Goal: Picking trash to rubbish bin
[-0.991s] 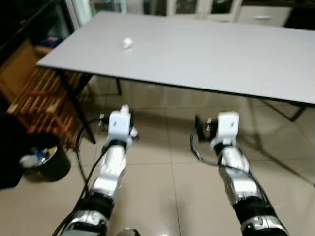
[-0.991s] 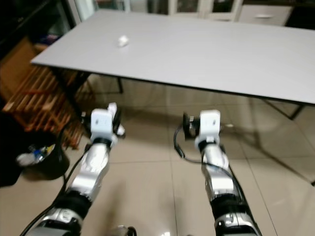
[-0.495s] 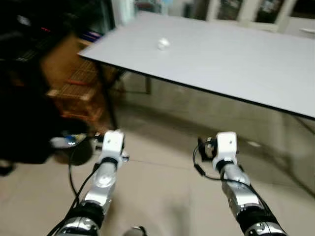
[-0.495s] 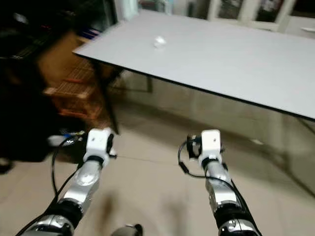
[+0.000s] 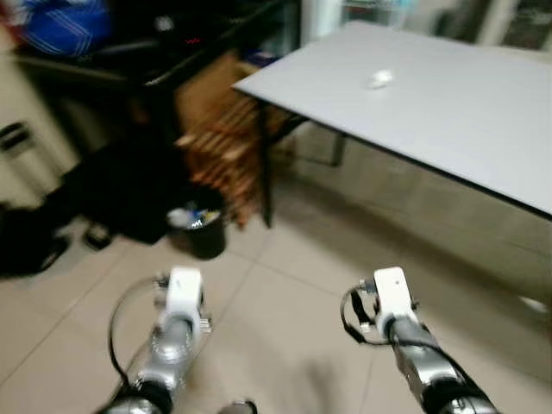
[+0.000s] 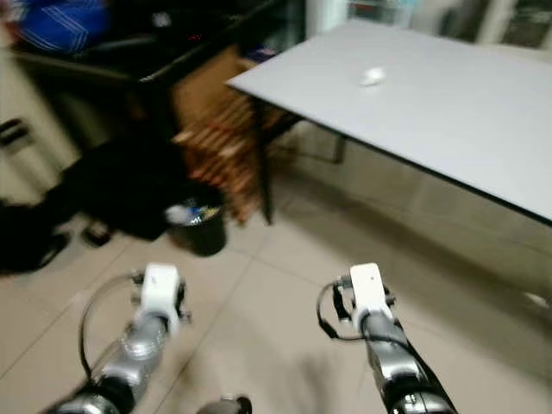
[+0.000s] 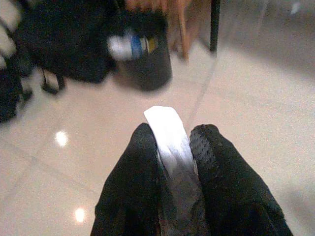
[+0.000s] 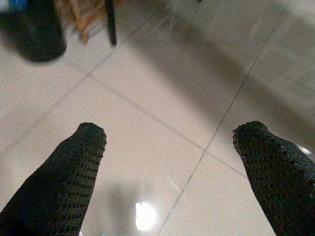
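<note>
Motion blur is smearing both dim eye views; lamp glare is glinting off the floor tiles (image 7: 61,138).

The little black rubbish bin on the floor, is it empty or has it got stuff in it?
Not empty. The black rubbish bin has white and blue trash poking above its rim.

We see a white strip of trash (image 7: 167,135) pinched between black fingers (image 7: 140,167), its tip poking forward. The small black bin (image 5: 203,235) stands upright on the tiled floor at our eleven o'clock, already holding rubbish, beside the table leg.
</note>
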